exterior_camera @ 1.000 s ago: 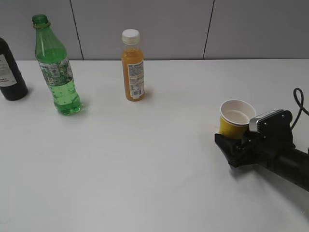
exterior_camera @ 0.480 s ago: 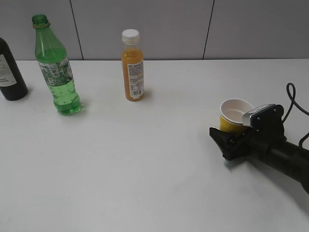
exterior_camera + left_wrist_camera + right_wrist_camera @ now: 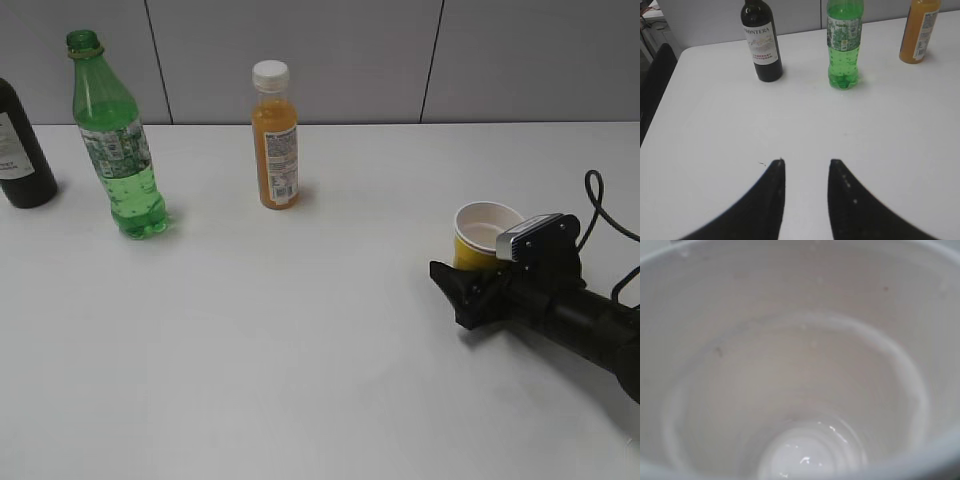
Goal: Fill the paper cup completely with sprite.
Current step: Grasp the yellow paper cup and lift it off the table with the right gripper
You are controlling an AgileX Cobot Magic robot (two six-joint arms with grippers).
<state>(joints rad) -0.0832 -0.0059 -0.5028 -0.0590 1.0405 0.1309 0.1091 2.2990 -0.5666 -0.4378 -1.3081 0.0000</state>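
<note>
cup: paper cup (image 3: 487, 232) far right of the sprite bottle (image 3: 116, 140), empty, light, crushable; hold mid-wall gently
right gripper (image 3: 468, 292): at the cup, grip unclear
left gripper (image 3: 806, 172): narrow gap, empty
bottle: uncapped, slick; grab at label

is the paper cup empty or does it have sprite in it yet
Essentially empty: the right wrist view shows the paper cup with bare white walls and only a faint wet glint at its base.
</note>
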